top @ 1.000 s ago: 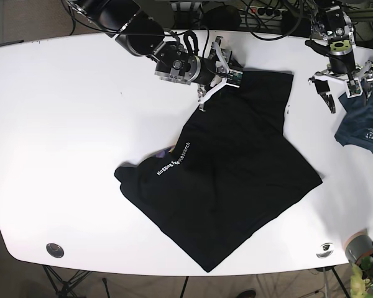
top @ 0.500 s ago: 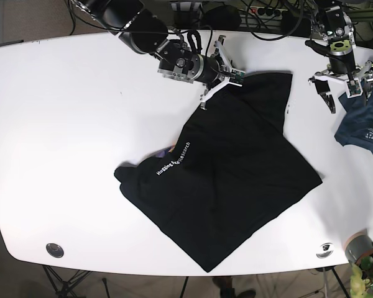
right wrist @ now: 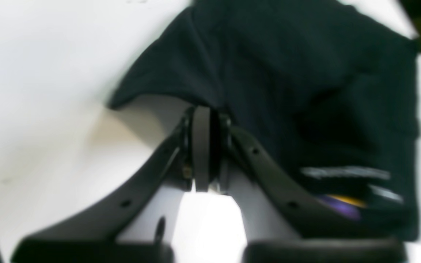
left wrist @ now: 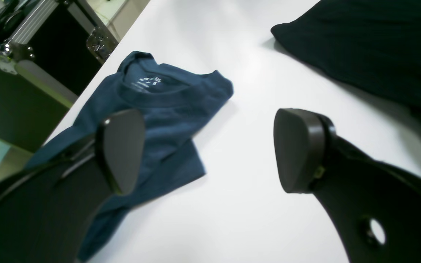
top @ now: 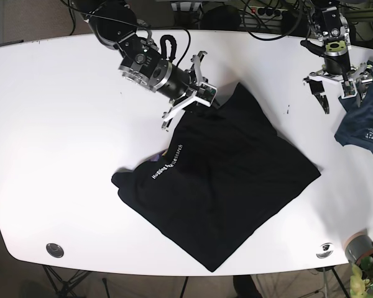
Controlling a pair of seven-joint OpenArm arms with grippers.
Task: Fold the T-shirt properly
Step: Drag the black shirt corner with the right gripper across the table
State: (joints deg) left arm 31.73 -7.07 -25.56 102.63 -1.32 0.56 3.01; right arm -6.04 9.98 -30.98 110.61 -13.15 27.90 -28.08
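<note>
Black T-shirt [top: 221, 186] lies mid-table [top: 62, 155]; I see my right gripper [right wrist: 206, 153] pinching its upper edge, cloth pulled inward. My left gripper [left wrist: 210, 153] hangs with pads spread wide above the table's far-right edge, beside a folded blue shirt [left wrist: 152, 124].

White table [top: 62, 124], crumpled blue shirt [top: 363, 121] at its edge, metal-edged case [left wrist: 20, 65] beside the table

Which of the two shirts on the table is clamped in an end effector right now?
The black T-shirt, pinched by the right end effector; the blue shirt lies untouched beside the open left end effector.
</note>
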